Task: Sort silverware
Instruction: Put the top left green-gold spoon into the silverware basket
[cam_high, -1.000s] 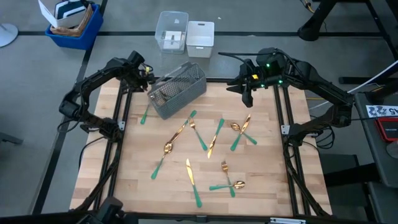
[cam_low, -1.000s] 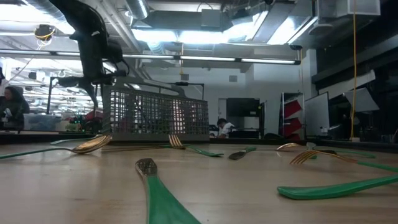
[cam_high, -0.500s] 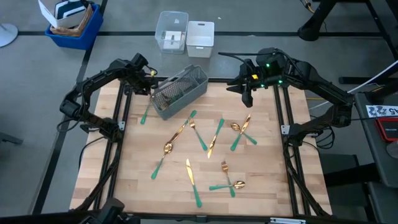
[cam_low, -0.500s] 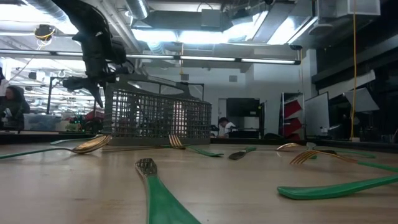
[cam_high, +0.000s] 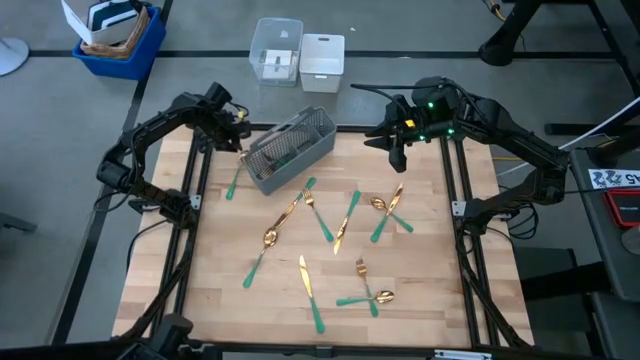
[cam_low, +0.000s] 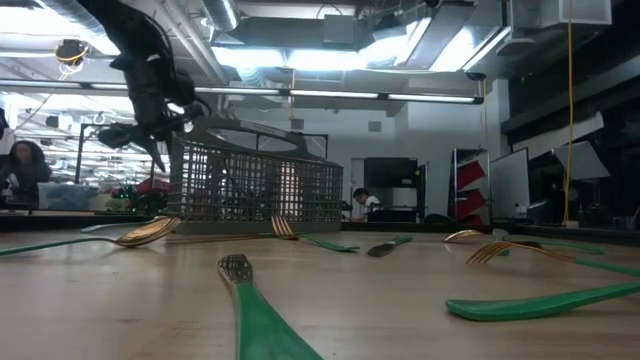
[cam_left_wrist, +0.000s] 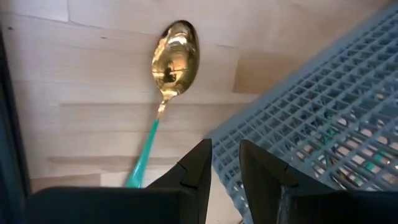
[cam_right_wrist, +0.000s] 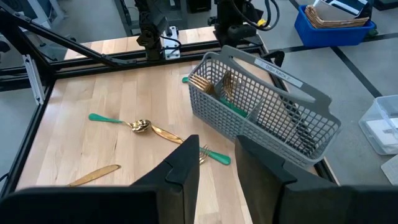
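A grey mesh caddy (cam_high: 290, 150) stands at the far left of the wooden table, with a few gold-headed pieces inside it (cam_right_wrist: 217, 87). My left gripper (cam_high: 238, 135) is at the caddy's far-left corner, shut on its wall. Several pieces of silverware with teal handles lie flat over the middle of the table (cam_high: 340, 225). One spoon (cam_left_wrist: 174, 62) lies just left of the caddy. My right gripper (cam_high: 398, 150) hangs open and empty, high above the far right of the table. My left gripper has the caddy's wall at its corner (cam_left_wrist: 221, 146) between its two fingers, one finger on the outer side and one over the mesh. The fingers come steeply from above. The caddy (cam_low: 260, 185) stays opening-up, low at the table; whether its base is lifted, I cannot tell.
Black frame rails border the table. Beyond the far edge stand a clear plastic box (cam_high: 277, 50), a white box (cam_high: 322, 60) and a blue bin (cam_high: 115, 40). People show far behind the table in the low view (cam_low: 20, 165).
My left gripper has rolled at the wrist while keeping its hold on the caddy's corner. The caddy has turned a little with it, its far end swinging toward the table's right edge. The silverware on the table has not moved.
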